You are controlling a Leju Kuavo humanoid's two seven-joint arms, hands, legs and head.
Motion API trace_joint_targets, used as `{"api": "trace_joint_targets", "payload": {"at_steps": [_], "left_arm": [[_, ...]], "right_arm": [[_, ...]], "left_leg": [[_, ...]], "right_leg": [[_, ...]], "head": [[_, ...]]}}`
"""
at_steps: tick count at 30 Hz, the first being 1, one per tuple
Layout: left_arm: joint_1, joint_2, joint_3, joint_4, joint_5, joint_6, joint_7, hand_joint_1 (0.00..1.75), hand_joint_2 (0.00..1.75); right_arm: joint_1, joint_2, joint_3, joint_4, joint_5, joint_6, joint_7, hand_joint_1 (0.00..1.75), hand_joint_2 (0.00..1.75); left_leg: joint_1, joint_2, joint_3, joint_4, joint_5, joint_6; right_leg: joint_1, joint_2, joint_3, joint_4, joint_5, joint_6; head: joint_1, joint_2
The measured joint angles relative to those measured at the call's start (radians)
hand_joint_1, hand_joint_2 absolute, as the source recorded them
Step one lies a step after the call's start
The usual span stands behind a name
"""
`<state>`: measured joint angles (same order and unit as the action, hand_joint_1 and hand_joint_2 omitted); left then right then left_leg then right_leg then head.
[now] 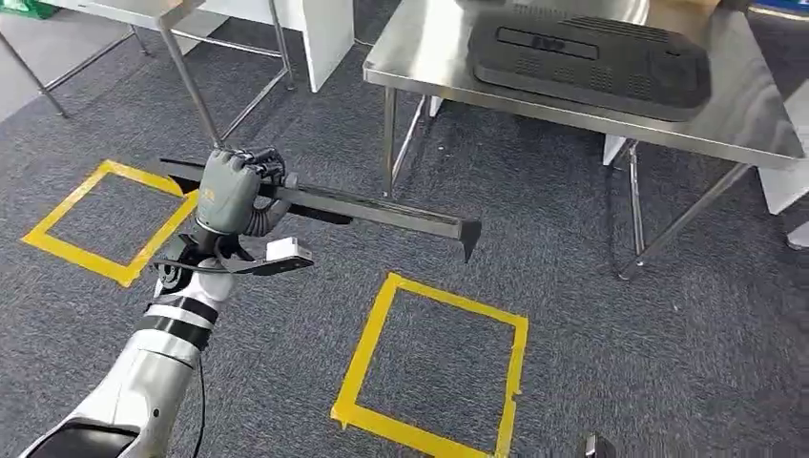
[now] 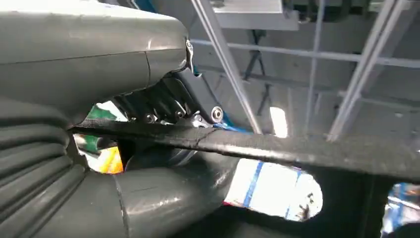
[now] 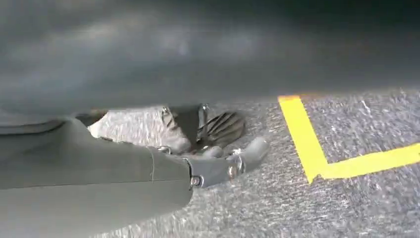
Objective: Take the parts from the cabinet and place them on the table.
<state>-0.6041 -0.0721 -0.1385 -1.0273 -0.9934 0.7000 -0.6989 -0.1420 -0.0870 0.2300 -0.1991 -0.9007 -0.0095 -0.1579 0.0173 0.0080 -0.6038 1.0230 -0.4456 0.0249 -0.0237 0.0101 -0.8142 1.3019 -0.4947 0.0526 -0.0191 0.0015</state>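
So the left robot hand (image 1: 232, 189) has its fingers wrapped around a long, thin black bar-shaped part (image 1: 382, 210), gripping it way off-centre, close to the end nearest the yellow tape square on the left (image 1: 107, 221). Most of the bar sticks out to the robot's right, roughly level, with a little downturned tip at the far end. The left wrist view backs that up: dark fingers (image 2: 158, 101) over the top, thick thumb underneath, bar running away from the hand.

The thing that matters for the next move: the shiny stainless steel bench (image 1: 572, 105) sits ahead and to the right of the held part, well apart, and higher in the head view. The bar's long axis runs more or less along the bench's near edge, so I'd guess it has to be carried forward and to the right, not turned much. A big flat dark grey moulded panel (image 1: 596, 62) already lies on the bench, so free space looks tighter toward the front edge.

The right robot hand (image 3: 218, 158) hangs low over the grey carpet floor (image 1: 668, 363), fingers loosely apart, holding nothing. The left is clearly the one doing the job.
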Motion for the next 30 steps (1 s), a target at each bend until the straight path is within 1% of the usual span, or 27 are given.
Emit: {"api": "trace_joint_targets", "payload": {"at_steps": [1,2,3,4,5,6,7,9,10,11,12,13,14,15,16,17,18,19,20,21,22,23,24,25,26,29,30], "left_arm": [[0.001,0.0,-0.001,0.001,0.0,0.0,0.0,1.75,1.75],[0.002,0.0,-0.003,0.001,0.0,0.0,0.0,1.75,1.75],[0.001,0.0,-0.005,0.001,0.0,0.0,0.0,1.75,1.75],[0.0,0.0,-0.006,0.001,0.0,0.0,0.0,1.75,1.75],[-0.002,0.0,-0.006,0.001,0.0,0.0,0.0,1.75,1.75],[-0.003,0.0,-0.006,0.001,0.0,0.0,0.0,1.75,1.75],[-0.005,0.002,-0.006,0.001,0.0,0.0,0.0,1.75,1.75],[-0.005,0.0,-0.008,0.001,0.0,0.0,0.0,1.75,1.75],[-0.007,-0.001,-0.008,0.001,0.0,0.0,0.0,1.75,1.75],[-0.009,0.0,-0.008,0.001,0.0,0.0,0.0,1.75,1.75],[-0.01,0.0,-0.009,0.001,0.0,0.0,0.0,1.75,1.75],[-0.01,0.0,-0.009,0.001,0.002,0.0,0.0,1.75,1.75],[-0.007,0.001,-0.009,0.003,0.002,0.0,0.0,1.75,1.75],[-0.003,0.002,-0.009,0.006,0.002,0.0,0.0,1.75,1.75],[0.002,0.003,-0.009,0.009,0.002,0.0,0.0,1.75,1.75],[0.006,0.003,-0.009,0.011,0.002,0.0,0.0,1.75,1.75],[0.006,0.004,-0.009,0.012,0.002,0.0,0.0,1.75,1.75],[0.003,0.006,-0.009,0.013,0.004,0.0,0.0,1.75,1.75],[-0.001,0.006,-0.009,0.014,0.007,0.0,0.0,1.75,1.75],[-0.006,0.006,-0.009,0.016,0.008,0.0,0.0,1.75,1.75],[-0.01,0.004,-0.01,0.017,0.009,0.0,0.0,1.75,1.75],[-0.009,0.003,-0.011,0.017,0.009,0.0,0.0,1.75,1.75],[-0.01,0.002,-0.013,0.018,0.009,0.0,0.0,1.75,1.75],[-0.011,0.004,-0.013,0.021,0.01,0.0,0.0,1.75,1.75],[-0.011,0.004,-0.014,0.024,0.01,0.0,0.0,1.75,1.75],[-0.016,0.004,-0.021,0.034,0.015,0.0,0.0,1.75,1.75],[-0.018,0.004,-0.023,0.037,0.019,0.0,0.002,1.75,1.75]], "right_arm": [[0.002,0.001,0.0,0.0,0.0,0.0,0.0,0.0,0.0],[0.003,0.001,0.0,0.0,0.0,0.0,0.0,0.0,0.0],[0.003,0.0,0.0,0.0,0.0,0.0,0.0,0.0,0.0],[0.002,-0.001,0.0,0.0,0.0,0.0,0.0,0.0,0.0],[0.0,-0.002,0.0,0.0,0.0,0.0,0.0,0.0,0.0],[-0.004,-0.002,0.0,0.0,0.0,0.0,0.0,0.0,0.0],[-0.004,-0.002,-0.001,0.0,0.0,0.0,0.0,0.0,0.0],[-0.002,-0.003,-0.001,0.0,0.0,0.0,0.0,0.0,0.0],[-0.002,-0.003,-0.001,0.0,0.0,0.0,0.0,0.0,0.0],[0.001,-0.003,-0.001,0.0,0.0,0.0,0.0,0.0,0.0],[0.001,-0.002,-0.002,0.0,0.0,0.0,0.0,0.0,0.0],[-0.001,-0.002,-0.002,0.0,0.0,0.002,0.0,0.0,0.0],[-0.002,-0.002,-0.004,0.0,0.001,0.003,0.001,0.0,0.0],[-0.001,-0.001,-0.005,0.0,0.002,0.005,0.001,0.0,0.0],[0.0,-0.001,-0.005,0.0,0.001,0.005,0.002,0.0,0.0],[0.002,-0.001,-0.006,0.0,0.002,0.005,0.002,0.0,0.0],[0.003,0.0,-0.006,0.0,0.002,0.005,0.002,0.0,0.0],[0.004,0.001,-0.006,0.0,0.002,0.005,0.0,0.0,0.0],[0.005,0.002,-0.006,0.0,0.002,0.005,-0.001,0.0,0.0],[0.006,-0.001,-0.007,0.0,0.002,0.004,-0.003,0.0,0.0],[0.005,-0.002,-0.008,0.0,0.002,0.003,-0.004,0.0,0.0],[0.006,-0.003,-0.009,0.0,0.002,0.003,-0.005,0.0,0.0],[0.009,-0.002,-0.01,0.0,0.002,0.001,-0.005,0.0,0.0],[0.012,-0.001,-0.011,0.0,0.003,-0.001,-0.005,0.0,0.0],[0.012,0.0,-0.012,0.0,0.003,-0.002,-0.005,0.0,0.0],[0.009,-0.001,-0.015,0.0,0.005,-0.003,-0.003,0.0,0.0],[0.008,0.0,-0.015,0.0,0.006,-0.003,-0.002,0.0,0.0]], "left_leg": [[-0.001,0.013,0.0,0.0,-0.001,0.001],[-0.002,0.026,0.001,0.0,-0.001,0.0],[-0.002,0.037,0.001,0.0,-0.002,0.0],[-0.003,0.048,0.002,0.0,-0.003,-0.002],[-0.005,0.057,0.006,0.0,-0.005,-0.005],[-0.013,0.065,0.006,0.002,-0.009,-0.011],[-0.015,0.076,0.008,0.001,-0.011,-0.015],[-0.015,0.097,0.016,-0.004,-0.012,-0.021],[-0.015,0.109,0.02,-0.005,-0.015,-0.027],[-0.008,0.084,0.01,0.003,-0.025,-0.036],[-0.007,0.039,-0.005,0.043,-0.048,-0.039],[-0.007,0.006,-0.041,0.121,-0.09,-0.041],[-0.006,-0.007,-0.082,0.209,-0.13,-0.044],[-0.005,-0.011,-0.12,0.284,-0.157,-0.047],[-0.005,-0.011,-0.14,0.317,-0.16,-0.048],[-0.003,-0.011,-0.138,0.303,-0.138,-0.049],[0.001,-0.011,-0.116,0.252,-0.1,-0.049],[0.004,-0.011,-0.073,0.16,-0.048,-0.05],[0.008,-0.013,-0.033,0.077,-0.007,-0.053],[0.011,-0.024,-0.014,0.035,-0.009,-0.058],[0.009,-0.032,0.0,0.019,-0.019,-0.049],[0.01,-0.03,-0.005,0.016,-0.013,-0.042],[0.007,-0.03,-0.007,0.016,-0.012,-0.04],[0.005,-0.032,-0.009,0.016,-0.009,-0.037],[0.003,-0.035,-0.01,0.016,-0.008,-0.034],[-0.002,-0.042,-0.011,0.016,-0.007,-0.03],[-0.003,-0.043,-0.011,0.016,-0.006,-0.029]], "right_leg": [[0.0,-0.001,-0.012,0.025,-0.002,0.006],[0.0,-0.002,0.006,-0.007,0.012,0.013],[0.001,-0.007,0.049,-0.083,0.04,0.02],[0.003,-0.021,0.104,-0.179,0.069,0.024],[0.009,-0.066,0.163,-0.273,0.092,0.022],[0.019,-0.104,0.18,-0.302,0.092,0.008],[0.023,-0.085,0.181,-0.303,0.1,0.0],[0.025,-0.063,0.176,-0.3,0.1,-0.007],[0.022,-0.051,0.18,-0.306,0.105,-0.015],[0.0,-0.04,0.187,-0.314,0.109,-0.022],[0.001,-0.029,0.188,-0.315,0.111,-0.029],[0.001,-0.022,0.188,-0.315,0.11,-0.039],[0.001,-0.008,0.188,-0.315,0.109,-0.041],[0.001,0.006,0.188,-0.315,0.109,-0.041],[0.001,0.02,0.188,-0.315,0.109,-0.041],[0.0,0.036,0.188,-0.314,0.11,-0.041],[-0.002,0.042,0.188,-0.311,0.109,-0.04],[-0.005,0.052,0.188,-0.307,0.109,-0.039],[-0.007,0.061,0.188,-0.301,0.105,-0.033],[0.001,0.066,0.183,-0.293,0.1,-0.025],[0.002,0.068,0.172,-0.283,0.098,-0.021],[0.002,0.069,0.168,-0.285,0.101,-0.018],[0.002,0.069,0.167,-0.288,0.104,-0.026],[0.002,0.068,0.168,-0.291,0.105,-0.026],[0.005,0.065,0.169,-0.293,0.106,-0.024],[0.004,0.058,0.173,-0.299,0.106,-0.024],[0.003,0.057,0.174,-0.3,0.107,-0.022]], "head": [[0.001,0.0],[0.0,0.0],[0.001,0.0],[0.0,0.0],[0.002,0.0],[0.003,0.0],[0.0,0.0],[0.0,0.0],[0.0,0.0],[-0.001,0.0],[-0.007,0.0],[-0.01,0.0],[-0.01,0.0],[-0.009,0.0],[-0.01,0.0],[-0.009,0.0],[-0.01,0.0],[-0.01,0.0],[-0.01,0.0],[-0.01,0.0],[-0.008,0.0],[-0.003,0.0],[-0.005,0.0],[-0.003,0.0],[-0.004,0.0],[-0.003,0.0],[-0.003,0.0]]}}
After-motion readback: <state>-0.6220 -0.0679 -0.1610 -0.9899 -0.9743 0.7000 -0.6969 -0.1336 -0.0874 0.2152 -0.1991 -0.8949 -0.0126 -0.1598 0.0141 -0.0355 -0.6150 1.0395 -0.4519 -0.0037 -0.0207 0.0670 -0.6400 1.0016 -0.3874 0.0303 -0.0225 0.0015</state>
